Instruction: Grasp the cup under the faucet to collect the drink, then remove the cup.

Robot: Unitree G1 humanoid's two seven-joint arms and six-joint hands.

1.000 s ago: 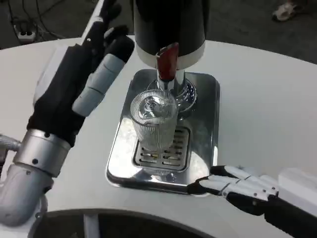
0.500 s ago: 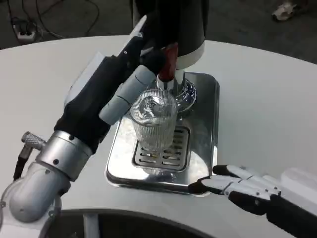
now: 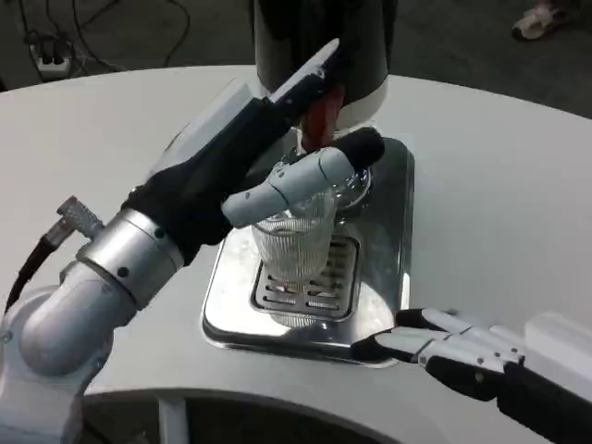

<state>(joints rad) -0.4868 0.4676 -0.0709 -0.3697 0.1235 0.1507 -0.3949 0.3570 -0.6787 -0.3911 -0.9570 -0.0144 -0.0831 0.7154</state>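
Two hands are in view, and we hold neither thing in either. Our left hand (image 3: 250, 162) reaches in from eight o'clock, fingers spread wide around the red tap handle, one finger (image 3: 305, 180) passing above the cup; we cannot tell whether the hand touches the handle. The cup stands upright on the grate of the tray (image 3: 393, 250), directly below the faucet (image 3: 319, 120) at twelve o'clock. Our right hand (image 3: 453, 347) hovers at the tray's five o'clock corner, fingers extended, holding nothing. We judge the grasp not yet made. To do it well, we should bring the hand onto the red tap handle, work it, and keep the cup upright and centred under the spout.
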